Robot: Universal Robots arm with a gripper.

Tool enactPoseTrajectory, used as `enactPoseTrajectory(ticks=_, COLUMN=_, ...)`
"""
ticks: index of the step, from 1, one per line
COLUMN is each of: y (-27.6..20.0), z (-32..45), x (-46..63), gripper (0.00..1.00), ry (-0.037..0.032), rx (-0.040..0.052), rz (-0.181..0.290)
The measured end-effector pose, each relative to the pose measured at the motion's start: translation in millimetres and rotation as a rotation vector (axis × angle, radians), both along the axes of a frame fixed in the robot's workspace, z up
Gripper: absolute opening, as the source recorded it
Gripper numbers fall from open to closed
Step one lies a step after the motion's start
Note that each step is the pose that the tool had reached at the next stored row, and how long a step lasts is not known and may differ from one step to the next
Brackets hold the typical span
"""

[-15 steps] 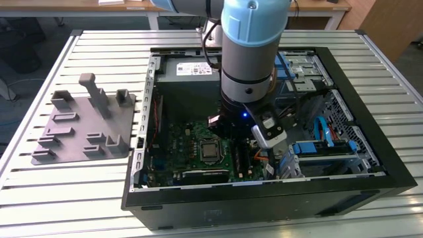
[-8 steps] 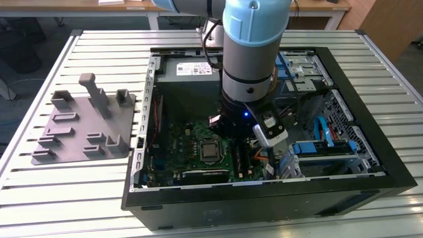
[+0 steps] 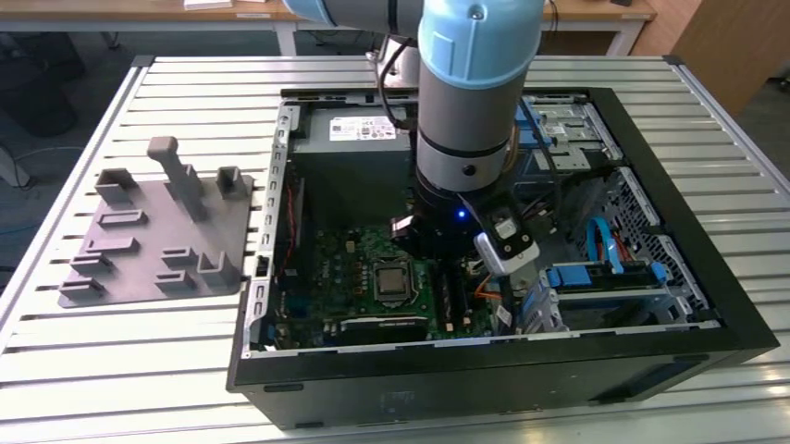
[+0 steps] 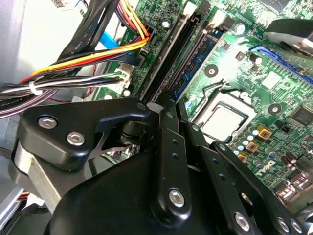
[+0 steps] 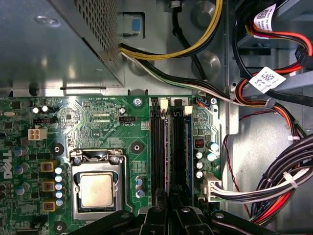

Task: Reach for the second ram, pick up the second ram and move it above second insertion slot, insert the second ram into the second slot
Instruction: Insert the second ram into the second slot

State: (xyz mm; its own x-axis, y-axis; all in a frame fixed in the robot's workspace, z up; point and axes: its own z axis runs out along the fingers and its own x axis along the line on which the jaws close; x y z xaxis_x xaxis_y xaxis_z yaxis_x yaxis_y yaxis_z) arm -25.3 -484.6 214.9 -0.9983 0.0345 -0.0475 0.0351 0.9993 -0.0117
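One ram (image 4: pixel 194 66): light, stiff, fragile; best held by its long edges.
Gripper (image 4: pixel 168 106): low over slots (image 5: pixel 157 147); grip could not be told.

Exterior view: even overhead room light, slatted table (image 3: pixel 74 370) bright, inside of the PC case (image 3: pixel 691 277) dim under the arm's (image 3: pixel 475 83) shadow. Second wrist view: hard glare blows out the motherboard (image 4: pixel 230 54) near the CPU socket, and the close black gripper linkage (image 4: pixel 171 161) is slightly soft. First wrist view: sharp and evenly lit, mild sheen on the power supply housing (image 5: pixel 44 44).
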Motion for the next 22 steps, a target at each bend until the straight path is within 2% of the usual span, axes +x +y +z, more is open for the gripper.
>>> enactPoseTrajectory(ticks=22, y=0.0, z=-1.9, x=-0.4, gripper=0.14, ry=-0.0004, rx=-0.0042, rz=0.002)
